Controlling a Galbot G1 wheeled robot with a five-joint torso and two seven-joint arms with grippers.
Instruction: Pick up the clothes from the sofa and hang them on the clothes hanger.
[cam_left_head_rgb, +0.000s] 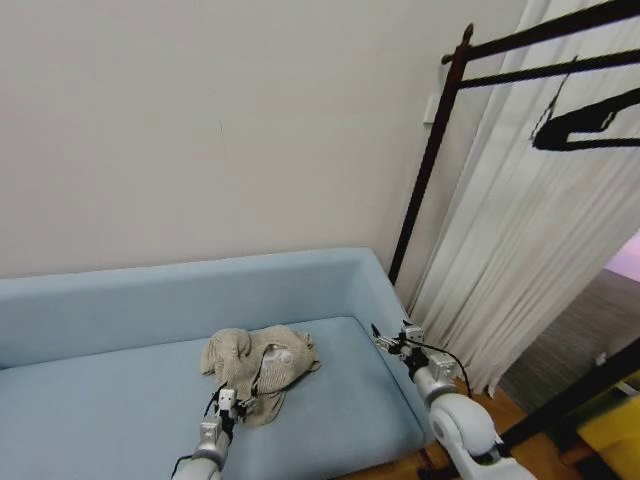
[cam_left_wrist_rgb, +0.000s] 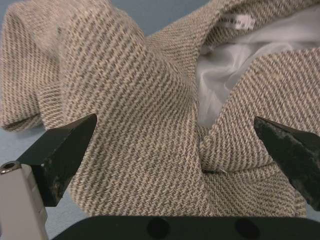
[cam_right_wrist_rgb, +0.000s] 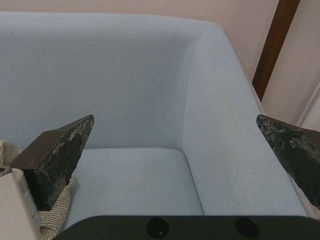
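A crumpled beige tweed garment (cam_left_head_rgb: 258, 368) with a white lining (cam_left_wrist_rgb: 225, 65) lies on the light blue sofa (cam_left_head_rgb: 120, 400). My left gripper (cam_left_head_rgb: 232, 402) is at the garment's near edge, open, with the cloth (cam_left_wrist_rgb: 150, 125) between its spread fingers (cam_left_wrist_rgb: 65, 150). Over the sofa's right end my right gripper (cam_left_head_rgb: 390, 338) hovers open, its fingers (cam_right_wrist_rgb: 55, 155) spread wide and holding nothing. A dark wooden clothes rack (cam_left_head_rgb: 430, 150) stands to the right of the sofa, with a black hanger (cam_left_head_rgb: 585, 125) on its rail.
A plain wall rises behind the sofa. White curtains (cam_left_head_rgb: 520, 250) hang at the right beside the rack. The sofa's right armrest (cam_right_wrist_rgb: 225, 125) is close to my right gripper. Wooden floor (cam_left_head_rgb: 500, 410) shows at the lower right.
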